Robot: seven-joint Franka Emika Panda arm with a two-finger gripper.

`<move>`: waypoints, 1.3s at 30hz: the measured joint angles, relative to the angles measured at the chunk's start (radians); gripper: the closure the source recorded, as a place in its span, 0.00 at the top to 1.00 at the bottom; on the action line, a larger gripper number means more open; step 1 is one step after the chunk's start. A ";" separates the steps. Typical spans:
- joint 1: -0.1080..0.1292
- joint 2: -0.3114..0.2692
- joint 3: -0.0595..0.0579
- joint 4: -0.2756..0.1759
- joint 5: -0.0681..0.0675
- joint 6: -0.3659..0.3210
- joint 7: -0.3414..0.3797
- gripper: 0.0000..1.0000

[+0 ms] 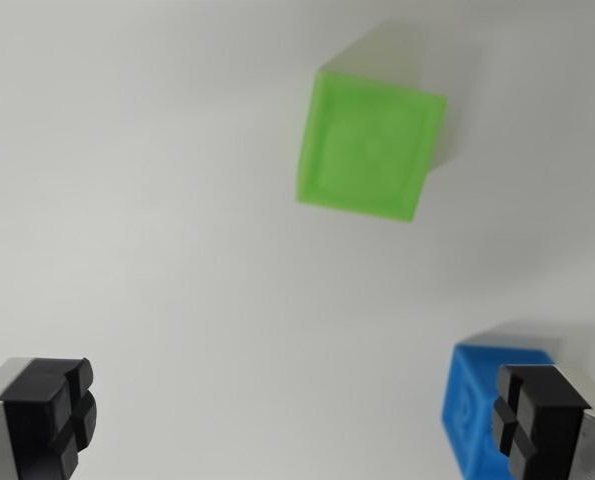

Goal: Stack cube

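In the wrist view, a plain white matte tabletop [157, 200] fills the whole scene, and nothing of the room beyond it shows. A bright green plastic cube [370, 146] sits on it in the upper middle, turned slightly so its edges run askew to the frame, while a blue plastic cube [472, 415] lies well apart at the lower right, partly behind one black fingertip [532, 420]. The gripper [289, 420] hangs spread wide and empty, the blue cube just inside its finger on the wrist view's right.
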 joint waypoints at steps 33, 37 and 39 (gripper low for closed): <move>-0.044 0.263 -0.007 0.099 0.046 0.180 0.040 1.00; -0.046 0.288 -0.004 0.105 0.047 0.197 0.039 1.00; -0.047 0.302 -0.003 0.110 0.047 0.207 0.039 1.00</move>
